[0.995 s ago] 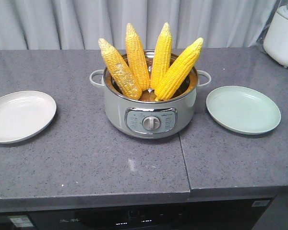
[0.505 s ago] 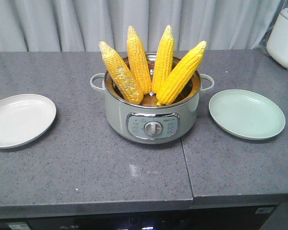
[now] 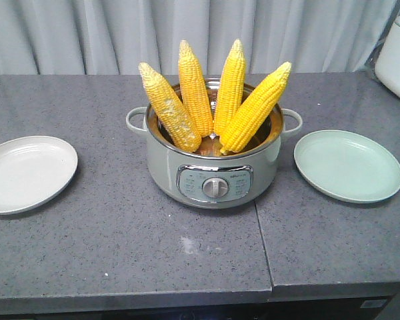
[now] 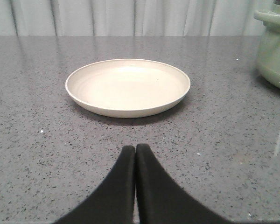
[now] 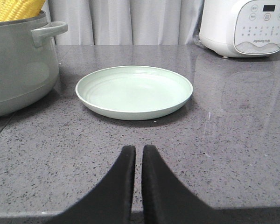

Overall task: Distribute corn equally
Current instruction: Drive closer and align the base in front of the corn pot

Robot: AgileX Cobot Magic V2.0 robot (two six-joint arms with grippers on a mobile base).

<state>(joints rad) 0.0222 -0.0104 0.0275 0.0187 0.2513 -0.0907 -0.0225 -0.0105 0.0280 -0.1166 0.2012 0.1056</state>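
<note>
Grey speckled bench (image 3: 120,253) holds four yellow corn cobs (image 3: 195,87) standing in a sage-green pot (image 3: 163,167). Left claw (image 4: 135,149) and right claw (image 5: 136,149) are closed and empty. The first pickup probably needs one opened.

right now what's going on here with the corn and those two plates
Nothing is being handled yet. Four corn cobs stand tips-up in the green electric pot in the middle of the grey counter. A cream plate lies to its left and a green plate to its right, both empty. The left gripper sits low facing the cream plate and the right gripper faces the green one, fingers closed on nothing.
</note>
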